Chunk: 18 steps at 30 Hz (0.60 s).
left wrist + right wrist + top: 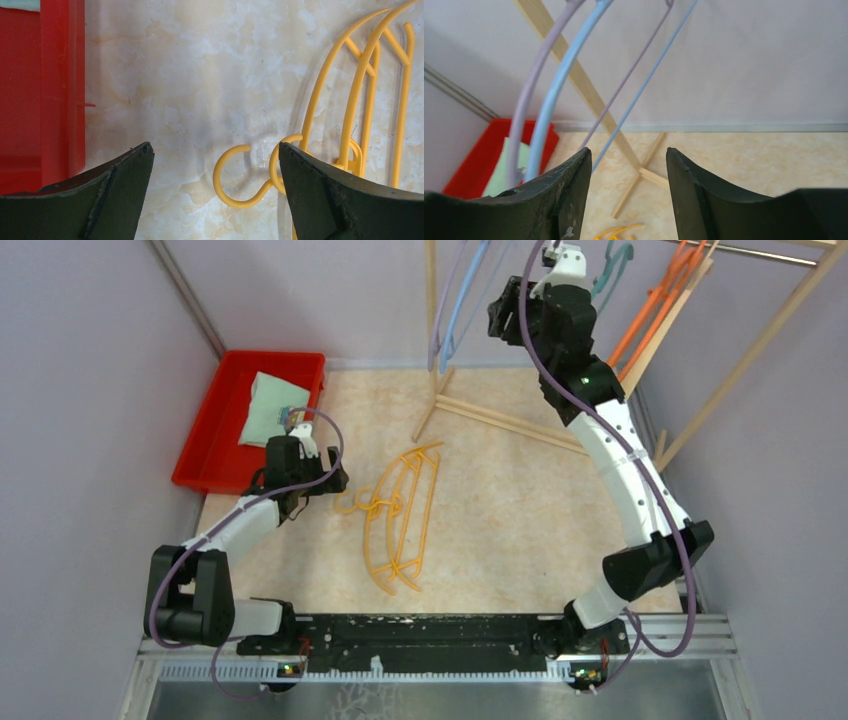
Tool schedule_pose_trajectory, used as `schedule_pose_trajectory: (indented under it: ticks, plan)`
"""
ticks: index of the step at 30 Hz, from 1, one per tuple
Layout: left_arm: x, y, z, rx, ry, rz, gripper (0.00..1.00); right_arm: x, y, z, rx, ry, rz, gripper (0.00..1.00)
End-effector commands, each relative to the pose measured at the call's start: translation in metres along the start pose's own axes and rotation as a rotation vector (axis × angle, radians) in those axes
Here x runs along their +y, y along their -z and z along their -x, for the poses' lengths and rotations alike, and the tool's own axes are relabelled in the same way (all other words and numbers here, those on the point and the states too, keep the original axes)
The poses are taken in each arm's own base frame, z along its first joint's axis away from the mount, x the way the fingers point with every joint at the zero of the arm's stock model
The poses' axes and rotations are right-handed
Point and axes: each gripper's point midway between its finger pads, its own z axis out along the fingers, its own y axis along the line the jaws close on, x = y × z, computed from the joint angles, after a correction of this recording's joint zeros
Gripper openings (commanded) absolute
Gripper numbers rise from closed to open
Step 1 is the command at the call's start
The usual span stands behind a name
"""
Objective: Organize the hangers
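Observation:
Yellow hangers lie stacked flat on the table, hooks pointing left. My left gripper is low over the table, open and empty. In the left wrist view one yellow hook lies between its fingers and a second hook touches the right finger. My right gripper is raised near the rack, open and empty. Lavender and light blue hangers hang just to its left. Teal and orange hangers hang on the rack further right.
A red bin holding a pale green cloth sits at the back left; its wall is close to my left finger. The wooden rack's crossed foot and slanted poles stand at the back. Purple walls enclose the table.

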Motion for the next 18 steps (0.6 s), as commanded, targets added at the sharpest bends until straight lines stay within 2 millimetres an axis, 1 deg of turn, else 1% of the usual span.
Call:
schedule_pose_trajectory:
  ticks: [1,3,5,7,10,15,18]
  plan:
    - [0.0,0.0,0.003,-0.015,-0.001,-0.009,1.0,-0.011,-0.014,0.029,-0.104,0.143,-0.077,0.57]
    - [0.0,0.0,0.002,-0.014,0.0,-0.008,1.0,-0.017,-0.02,0.035,-0.135,0.176,-0.117,0.59]
    - [0.0,0.0,0.001,-0.012,0.0,-0.007,1.0,-0.025,-0.024,0.045,-0.171,0.212,-0.173,0.63]
    - [0.0,-0.001,0.001,-0.009,0.002,-0.007,1.0,-0.035,-0.037,0.044,-0.186,0.262,-0.23,0.64]
    - [0.001,-0.001,0.0,-0.009,0.0,-0.002,1.0,-0.046,-0.043,0.052,-0.233,0.323,-0.301,0.7]
    - [0.001,-0.002,-0.001,-0.004,0.0,-0.002,1.0,-0.061,-0.046,0.065,-0.297,0.368,-0.401,0.77]
    - [0.001,-0.002,-0.001,-0.004,0.001,-0.002,1.0,-0.076,-0.042,0.073,-0.331,0.372,-0.485,0.82]
